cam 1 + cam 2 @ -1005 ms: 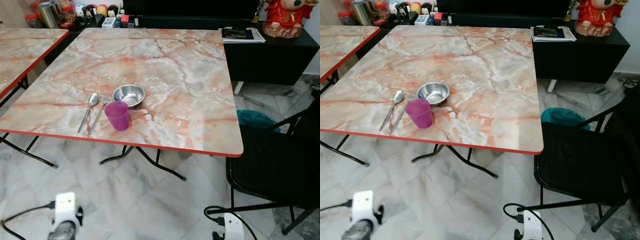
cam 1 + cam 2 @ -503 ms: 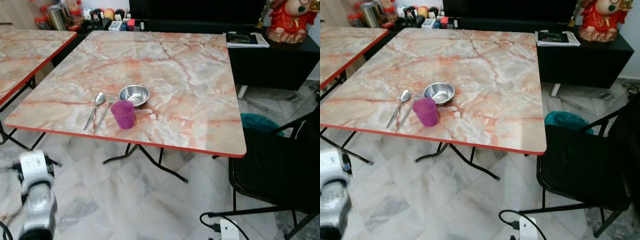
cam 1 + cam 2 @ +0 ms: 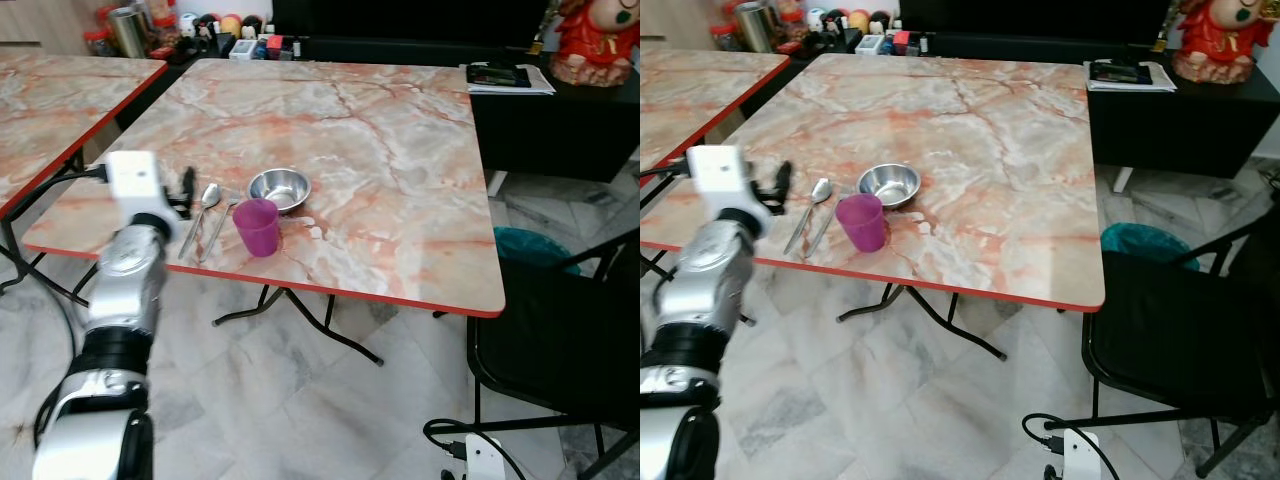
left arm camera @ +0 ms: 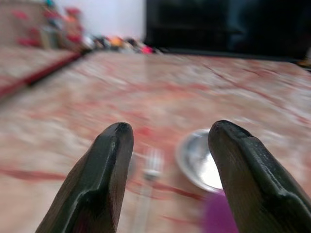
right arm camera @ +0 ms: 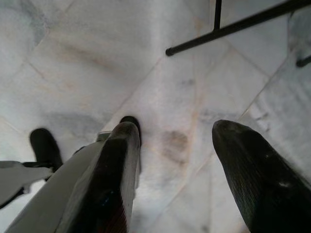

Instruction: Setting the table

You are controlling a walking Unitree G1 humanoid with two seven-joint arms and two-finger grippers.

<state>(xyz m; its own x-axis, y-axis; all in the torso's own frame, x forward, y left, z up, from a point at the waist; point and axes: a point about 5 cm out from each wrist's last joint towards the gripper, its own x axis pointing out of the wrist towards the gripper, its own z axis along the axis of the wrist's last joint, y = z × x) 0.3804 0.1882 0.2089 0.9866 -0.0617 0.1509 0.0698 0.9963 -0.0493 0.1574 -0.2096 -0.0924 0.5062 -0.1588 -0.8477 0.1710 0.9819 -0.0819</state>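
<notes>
From the head views the left gripper (image 3: 186, 187) hovers beside the spoon (image 3: 199, 215), fork (image 3: 213, 222), purple cup (image 3: 257, 226) and steel bowl (image 3: 279, 188) near the table (image 3: 400, 180) edge; its wrist view shows fingers (image 4: 104, 165) spread, empty, so it should drop squarely over one utensil; the right gripper (image 5: 170, 160) hangs open over the floor.

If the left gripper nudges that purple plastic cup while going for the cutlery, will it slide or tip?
The purple plastic cup looks thin-walled and empty, so probably light and easily shoved. It stands upright, taller than its narrow base, so a high bump may tip it. The glossy marble-pattern table likely lets it slide towards the red edge nearby. The open left gripper is beside the metal spoon.
</notes>
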